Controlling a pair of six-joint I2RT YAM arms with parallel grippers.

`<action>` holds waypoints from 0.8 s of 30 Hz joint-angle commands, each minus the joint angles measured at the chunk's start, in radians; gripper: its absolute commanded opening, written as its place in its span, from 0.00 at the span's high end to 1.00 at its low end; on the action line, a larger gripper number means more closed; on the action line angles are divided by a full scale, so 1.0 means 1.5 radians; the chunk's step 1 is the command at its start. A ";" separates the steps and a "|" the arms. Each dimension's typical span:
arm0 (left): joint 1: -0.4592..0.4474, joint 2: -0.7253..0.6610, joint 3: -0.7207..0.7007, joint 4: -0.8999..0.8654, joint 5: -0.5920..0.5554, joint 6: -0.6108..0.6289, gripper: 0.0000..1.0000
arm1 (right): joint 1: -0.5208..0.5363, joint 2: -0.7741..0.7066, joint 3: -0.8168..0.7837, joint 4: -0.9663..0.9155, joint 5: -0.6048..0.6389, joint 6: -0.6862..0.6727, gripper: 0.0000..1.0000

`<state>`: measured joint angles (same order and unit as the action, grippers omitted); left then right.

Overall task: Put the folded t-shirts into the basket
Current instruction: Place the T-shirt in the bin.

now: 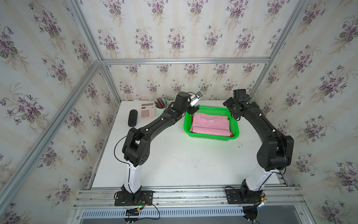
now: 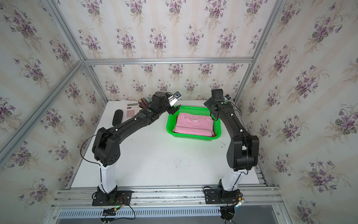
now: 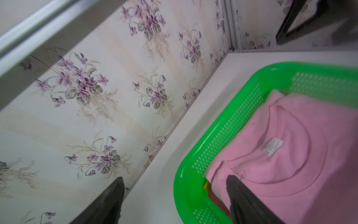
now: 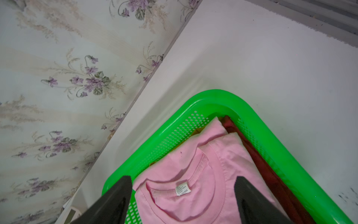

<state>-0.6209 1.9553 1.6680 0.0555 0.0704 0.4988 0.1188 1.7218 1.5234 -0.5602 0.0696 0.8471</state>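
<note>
Pink t-shirt (image 1: 210, 124) tops yellow t-shirt (image 3: 206, 186) & dark red t-shirt (image 4: 271, 174) in green basket (image 1: 211, 136) nr worktop's (image 1: 174, 155) far edge, while left claw (image 3: 174, 182) & right claw (image 4: 184, 179) hang wide open, empty, by its far corners

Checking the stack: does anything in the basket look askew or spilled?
Nothing stands out. The light pink folded t-shirt lies flat inside the bright green perforated plastic basket, a dark red cloth edge showing beneath; nothing overhangs the rim.
</note>
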 commanded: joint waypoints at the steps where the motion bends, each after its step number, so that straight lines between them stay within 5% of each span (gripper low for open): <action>1: -0.004 -0.046 -0.052 0.006 0.027 -0.064 0.19 | 0.007 -0.033 -0.061 -0.022 -0.149 -0.087 0.24; 3: -0.009 -0.068 -0.106 0.009 0.082 -0.061 0.22 | 0.013 -0.057 -0.122 -0.009 -0.252 -0.120 0.31; 7: -0.035 -0.046 -0.125 -0.063 0.188 0.056 0.33 | 0.018 -0.098 -0.209 0.016 -0.316 -0.138 0.44; 14: -0.055 0.027 -0.092 -0.110 0.223 0.100 0.80 | 0.020 -0.114 -0.315 0.043 -0.295 -0.149 0.64; 24: -0.059 0.097 -0.093 -0.159 0.231 0.169 1.00 | 0.018 0.009 -0.283 0.044 -0.259 -0.169 0.75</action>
<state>-0.7120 2.0747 1.5127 -0.1398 0.4023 0.7136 0.1455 1.7138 1.0645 -0.4484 -0.3534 0.6159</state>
